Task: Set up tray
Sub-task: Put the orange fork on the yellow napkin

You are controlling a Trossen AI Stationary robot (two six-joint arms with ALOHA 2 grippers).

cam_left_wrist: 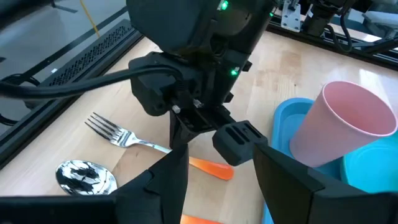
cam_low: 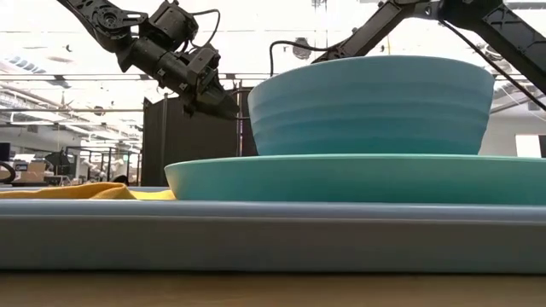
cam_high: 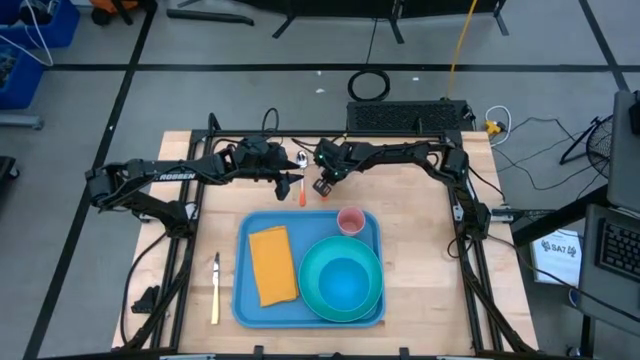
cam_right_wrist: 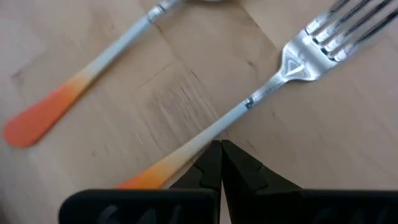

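Note:
The light-blue tray (cam_high: pixel 240 300) lies at the table's near middle and carries a yellow napkin (cam_high: pixel 272 265), a teal plate (cam_high: pixel 310 290) with a blue bowl (cam_high: pixel 345 285) on it, and a pink cup (cam_high: pixel 350 220). An orange-handled fork (cam_right_wrist: pixel 298 56) and spoon (cam_right_wrist: pixel 81 87) lie flat on the table beyond the tray. My right gripper (cam_right_wrist: pixel 221 152) is shut and points down at the fork's handle. My left gripper (cam_left_wrist: pixel 221 186) hangs open just left of it (cam_high: pixel 285 178), above the spoon (cam_left_wrist: pixel 87 177), touching nothing. My right gripper comes from above with shut fingers, their tips (cam_right_wrist: pixel 211 158) at the fork's handle (cam_right_wrist: pixel 186 152) where white fades to orange. One finger covers the handle's edge. The fork lies flat on the table; whether the tips press on it or only stand beside it I cannot tell.
A knife (cam_high: pixel 215 290) lies on the table left of the tray. The pink cup (cam_left_wrist: pixel 345 124) stands on the tray's far right corner, close to both grippers. Bare wood (cam_high: pixel 420 250) lies right of the tray. The low view is filled by the bowl (cam_low: pixel 371 102) and plate (cam_low: pixel 358 175).

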